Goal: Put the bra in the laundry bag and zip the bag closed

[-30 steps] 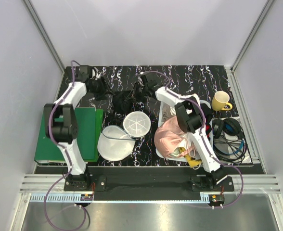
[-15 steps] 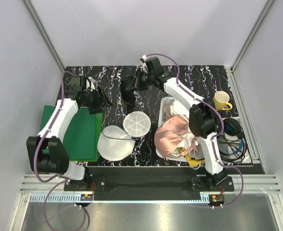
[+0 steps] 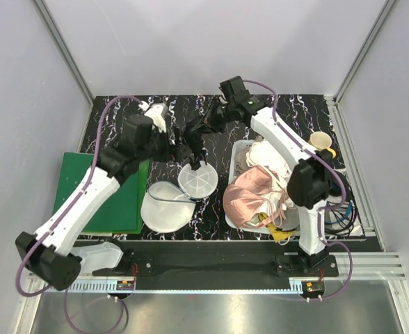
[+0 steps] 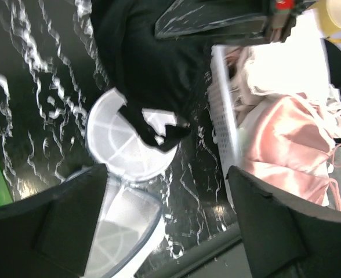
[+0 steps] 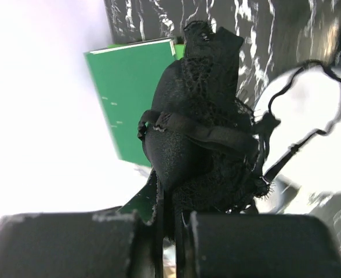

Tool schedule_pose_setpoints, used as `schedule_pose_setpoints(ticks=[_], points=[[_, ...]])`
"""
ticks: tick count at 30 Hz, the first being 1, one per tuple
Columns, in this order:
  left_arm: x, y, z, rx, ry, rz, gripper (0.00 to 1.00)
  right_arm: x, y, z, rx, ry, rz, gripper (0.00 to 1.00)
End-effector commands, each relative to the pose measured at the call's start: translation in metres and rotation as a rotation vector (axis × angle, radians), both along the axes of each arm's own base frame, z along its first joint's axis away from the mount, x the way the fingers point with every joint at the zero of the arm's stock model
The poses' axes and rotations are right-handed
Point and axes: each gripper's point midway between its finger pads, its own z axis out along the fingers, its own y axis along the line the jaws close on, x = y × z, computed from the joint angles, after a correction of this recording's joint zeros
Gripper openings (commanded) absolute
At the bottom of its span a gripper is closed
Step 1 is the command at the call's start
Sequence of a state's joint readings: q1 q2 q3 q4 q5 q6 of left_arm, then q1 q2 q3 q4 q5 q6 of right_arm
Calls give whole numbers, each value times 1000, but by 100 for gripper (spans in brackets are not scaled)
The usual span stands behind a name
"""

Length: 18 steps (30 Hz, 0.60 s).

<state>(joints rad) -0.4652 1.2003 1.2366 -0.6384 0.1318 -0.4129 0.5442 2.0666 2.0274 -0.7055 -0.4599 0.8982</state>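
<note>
Snagging is the chief worry. The bra (image 3: 190,139) hangs bunched from the right tool (image 5: 171,221), whose jaws are pinched tight on a fold of its fabric, and one of its thin loops trails loose beside the cups. It dangles over the far side of the bag (image 3: 149,209), roughly above the ribbed round panel (image 3: 198,180) that lies flipped open, not over the open pouch nearer the arms. Whether its lowest tip touches the panel I cannot tell. Let go from here, it would likely land on the panel or the desk (image 3: 295,118) rather than inside, and a loop draped across the rim could jam the zip. The left tool (image 4: 166,214) hovers close by with its jaws spread wide and nothing between them. Moving in to steady the bag, it could hook the loose loop or shove the light mesh out of place. So narrow a pinch on soft cloth may also slip. The basket (image 3: 234,163) holding the pink garment (image 3: 250,198) stands just beside the bag, so a sideways swing could catch the bra on its edge.
</note>
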Motion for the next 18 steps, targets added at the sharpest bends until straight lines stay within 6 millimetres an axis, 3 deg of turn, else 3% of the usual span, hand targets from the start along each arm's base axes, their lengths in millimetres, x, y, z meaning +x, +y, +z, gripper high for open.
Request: schedule_pose_setpoints(ticks=[1,2,4,5,10,18], points=[[7,-8,39,41,-277,83,94,-23,-25,61,92,100,-220,0],[9,-6,40,63,-297,114,94,-27,-28,78,134,103,-269,0],[6,-19,40,77,-307,92,94,-33,-33,73,151,158,-322,0],[8,-19,41,96,-320,116,94,-36,-34,89,205,165,-348,0],[8,-50,49,140,-370,93,94,-49,-37,89,230,207,-392,0],[14,-65,49,158,-358,120,92,-69,-42,96,269,235,-422,0]])
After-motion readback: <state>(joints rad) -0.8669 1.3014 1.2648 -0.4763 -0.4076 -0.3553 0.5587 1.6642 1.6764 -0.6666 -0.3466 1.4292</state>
